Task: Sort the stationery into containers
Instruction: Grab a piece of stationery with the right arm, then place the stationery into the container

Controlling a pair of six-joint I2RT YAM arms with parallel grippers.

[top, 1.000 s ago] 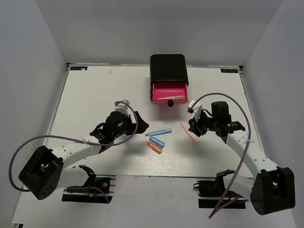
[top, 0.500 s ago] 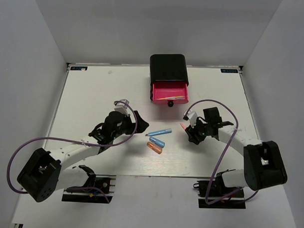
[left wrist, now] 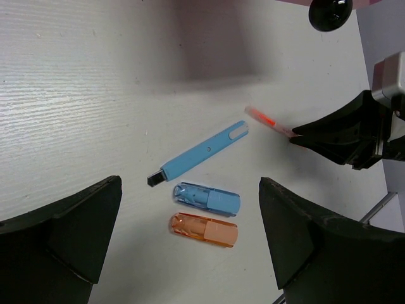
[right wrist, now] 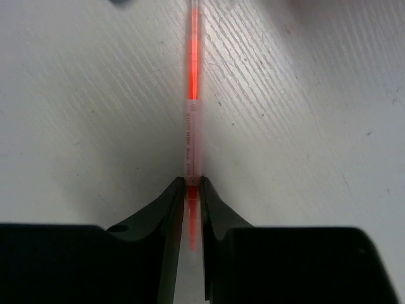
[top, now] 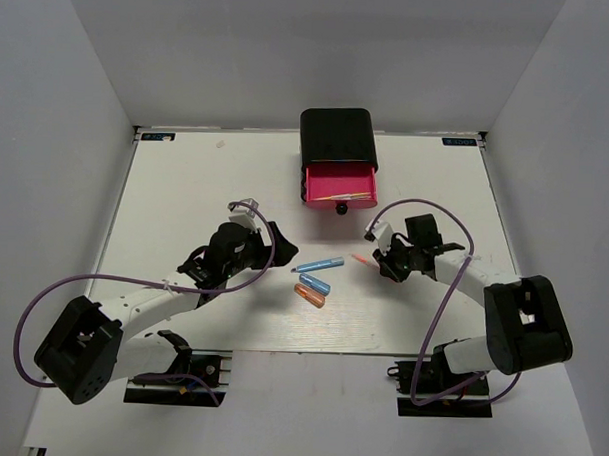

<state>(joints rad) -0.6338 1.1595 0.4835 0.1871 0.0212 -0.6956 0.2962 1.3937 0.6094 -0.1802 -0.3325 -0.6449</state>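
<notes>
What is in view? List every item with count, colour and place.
Slim light-blue plastic pen: one, light blue, mid-table.
Short translucent blue capsule piece: one, blue, just nearer the arms than the pen.
Short translucent orange capsule piece: one, orange, beside the blue one on its nearer side.
Thin red-pink stick: one, red-pink, right of the pen, one end pinched.
Rounded black cabinet: one, black, far centre of the table.
Pink drawer with black round knob: one seen, pink, pulled open, with a thin yellowish stick inside.
White table: one, white.
Left claw: one, black, open, left of the pen.
Right claw: one, black, shut on the stick.
</notes>
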